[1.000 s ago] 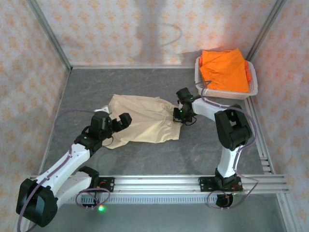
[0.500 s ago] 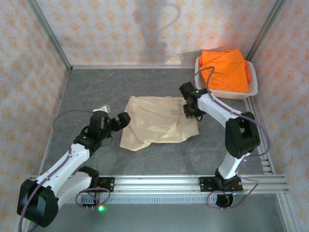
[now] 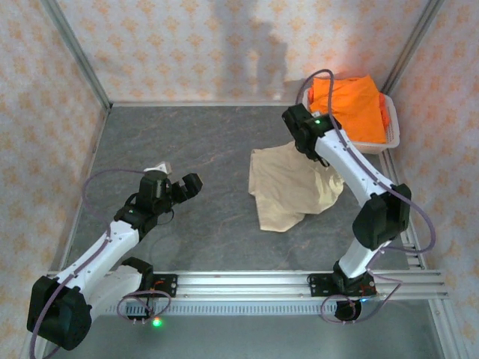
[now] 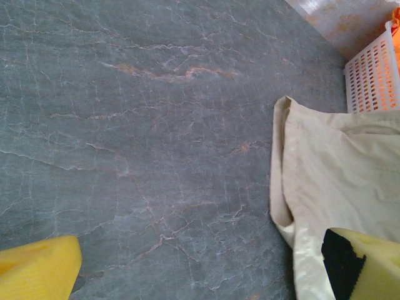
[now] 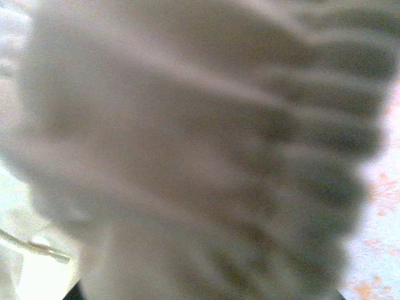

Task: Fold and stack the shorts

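My right end effector [image 3: 304, 152] is clamped on a gathered edge of the beige cloth shorts [image 3: 292, 191], which trail onto the grey tabletop [image 3: 194, 142] just beside the white perforated plastic basket [image 3: 352, 143] holding bright orange shorts [image 3: 348, 105]. My left end effector [image 3: 178, 181] stands apart, holding nothing.

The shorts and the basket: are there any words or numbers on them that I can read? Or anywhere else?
None can be read.
The beige shorts, the orange shorts and the white basket carry no visible words, labels or numbers.
The wallpaper has little ornaments, not letters.
The right wrist view is too blurred to read anything.
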`<state>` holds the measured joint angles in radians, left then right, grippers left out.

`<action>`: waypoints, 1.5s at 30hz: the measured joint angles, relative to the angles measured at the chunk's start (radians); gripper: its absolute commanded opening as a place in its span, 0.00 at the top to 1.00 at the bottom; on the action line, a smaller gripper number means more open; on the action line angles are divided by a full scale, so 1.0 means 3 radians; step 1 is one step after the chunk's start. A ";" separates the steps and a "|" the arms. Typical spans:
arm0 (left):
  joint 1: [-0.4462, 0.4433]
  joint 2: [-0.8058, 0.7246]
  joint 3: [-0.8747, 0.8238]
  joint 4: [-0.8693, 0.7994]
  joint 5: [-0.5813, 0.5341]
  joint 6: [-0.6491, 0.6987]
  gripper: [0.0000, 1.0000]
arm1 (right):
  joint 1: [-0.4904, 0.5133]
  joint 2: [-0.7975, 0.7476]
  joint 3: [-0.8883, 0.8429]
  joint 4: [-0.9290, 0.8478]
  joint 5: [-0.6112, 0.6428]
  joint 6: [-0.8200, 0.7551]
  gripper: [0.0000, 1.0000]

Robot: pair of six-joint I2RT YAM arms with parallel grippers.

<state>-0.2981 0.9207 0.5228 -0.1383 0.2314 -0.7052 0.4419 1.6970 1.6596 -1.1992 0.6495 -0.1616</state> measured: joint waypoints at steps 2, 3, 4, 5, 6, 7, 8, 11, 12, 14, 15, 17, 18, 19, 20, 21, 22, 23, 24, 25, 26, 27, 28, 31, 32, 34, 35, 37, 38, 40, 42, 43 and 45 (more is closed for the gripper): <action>0.0000 0.0000 -0.0001 0.0000 0.0000 -0.0001 0.00 | 0.0093 0.0123 0.0146 -0.0094 0.0112 0.0013 1.00; 0.0000 0.0000 -0.0004 0.0000 0.0000 -0.0001 0.00 | 0.0150 0.0195 0.0205 -0.0139 0.0148 0.0023 1.00; 0.0000 0.0000 -0.0009 0.0000 0.0000 -0.0001 0.00 | 0.0205 0.0248 0.0239 -0.0170 0.0167 0.0041 1.00; 0.0000 0.0000 -0.0014 0.0000 0.0000 -0.0001 0.00 | 0.0267 0.0322 0.0286 -0.0237 0.0188 0.0076 1.00; 0.0000 0.0000 -0.0023 0.0000 0.0000 -0.0001 0.00 | 0.0338 0.0402 0.0336 -0.0300 0.0206 0.0128 1.00; 0.0000 0.0001 -0.0032 0.0000 0.0000 -0.0001 0.00 | 0.0408 0.0488 0.0385 -0.0365 0.0217 0.0188 1.00; 0.0000 0.0001 -0.0038 0.0000 0.0001 -0.0001 0.00 | 0.0474 0.0572 0.0429 -0.0427 0.0220 0.0249 1.00; 0.0000 0.0009 -0.0051 0.0001 0.0001 -0.0001 0.00 | 0.0641 0.0791 0.0553 -0.0598 0.0198 0.0429 1.00; 0.0000 0.0019 -0.0052 0.0001 0.0001 -0.0001 0.00 | 0.0694 0.0866 0.0594 -0.0643 0.0174 0.0495 1.00; 0.0000 0.0046 -0.0055 0.0004 0.0003 -0.0003 0.00 | 0.0799 0.0987 0.0642 -0.0693 0.0047 0.0624 0.97; 0.0000 0.0055 -0.0057 0.0008 0.0003 -0.0004 0.00 | 0.0841 0.1029 0.0649 -0.0703 -0.0034 0.0675 0.92; 0.0000 0.0066 -0.0070 0.0025 0.0006 -0.0011 0.00 | 0.0918 0.1096 0.0661 -0.0697 -0.0294 0.0754 0.68; 0.0000 0.0072 -0.0072 0.0031 0.0014 -0.0014 0.00 | 0.0951 0.1123 0.0664 -0.0664 -0.0495 0.0791 0.55; 0.0000 0.0076 -0.0072 0.0037 0.0015 -0.0014 0.00 | 0.0974 0.1138 0.0664 -0.0624 -0.0690 0.0825 0.42; 0.0000 0.0081 -0.0072 0.0050 0.0018 -0.0015 0.00 | 0.0991 0.1141 0.0656 -0.0537 -0.0996 0.0839 0.29; 0.0000 0.0083 -0.0072 0.0057 0.0027 -0.0015 0.00 | 0.0997 0.1127 0.0642 -0.0453 -0.1228 0.0855 0.19; 0.0000 0.0083 -0.0072 0.0062 0.0036 -0.0015 0.00 | 0.0996 0.1069 0.0575 -0.0285 -0.1587 0.0874 0.07; 0.0000 0.0083 -0.0072 0.0071 0.0052 -0.0017 0.00 | 0.0991 0.1001 0.0504 -0.0156 -0.1840 0.0904 0.00; 0.0000 0.0083 -0.0072 0.0074 0.0058 -0.0018 0.00 | 0.0977 0.0890 0.0385 0.0000 -0.2103 0.0944 0.01; 0.0000 0.0081 -0.0072 0.0075 0.0072 -0.0023 0.00 | 0.0950 0.0717 0.0202 0.0209 -0.2412 0.0973 0.01; 0.0000 0.0081 -0.0071 0.0074 0.0079 -0.0027 0.00 | 0.0913 0.0526 0.0018 0.0393 -0.2669 0.1024 0.01; 0.0000 0.0081 -0.0070 0.0074 0.0090 -0.0028 0.00 | 0.0847 0.0319 -0.0186 0.0590 -0.2922 0.1097 0.01; 0.0000 0.0081 -0.0069 0.0078 0.0104 -0.0032 0.00 | 0.0734 0.0033 -0.0402 0.0787 -0.3156 0.1183 0.01; 0.0000 0.0083 -0.0050 0.0098 0.0179 -0.0058 0.00 | 0.0272 -0.0727 -0.0891 0.1297 -0.3630 0.1442 0.00; 0.0000 0.0083 -0.0043 0.0116 0.0200 -0.0075 0.00 | 0.0120 -0.0908 -0.0992 0.1432 -0.3718 0.1514 0.00; 0.0000 0.0106 -0.0015 0.0163 0.0251 -0.0099 0.00 | -0.0079 -0.1132 -0.1128 0.1645 -0.3850 0.1637 0.00; 0.0000 0.0131 0.0005 0.0187 0.0266 -0.0103 0.00 | -0.0114 -0.1165 -0.1181 0.1745 -0.3928 0.1695 0.00; 0.0000 0.0178 0.0027 0.0242 0.0292 -0.0127 0.00 | -0.0114 -0.1123 -0.1302 0.1937 -0.4096 0.1821 0.00; 0.0000 0.0192 0.0028 0.0258 0.0303 -0.0136 0.00 | -0.0104 -0.1073 -0.1369 0.2026 -0.4176 0.1884 0.00; 0.0000 0.0212 0.0028 0.0277 0.0319 -0.0165 0.00 | -0.0088 -0.0914 -0.1569 0.2262 -0.4349 0.2071 0.00; 0.0000 0.0214 0.0028 0.0276 0.0328 -0.0178 0.00 | -0.0086 -0.0772 -0.1741 0.2454 -0.4456 0.2258 0.01; 0.0000 0.0212 0.0028 0.0277 0.0328 -0.0181 0.00 | -0.0086 -0.0702 -0.1822 0.2539 -0.4495 0.2341 0.02; 0.0000 0.0212 0.0028 0.0276 0.0328 -0.0187 0.00 | -0.0086 -0.0590 -0.1979 0.2733 -0.4560 0.2529 0.04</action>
<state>-0.2981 0.9844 0.5312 -0.0555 0.3298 -0.7612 0.4160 1.5200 1.0660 -0.3794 -0.7185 0.5972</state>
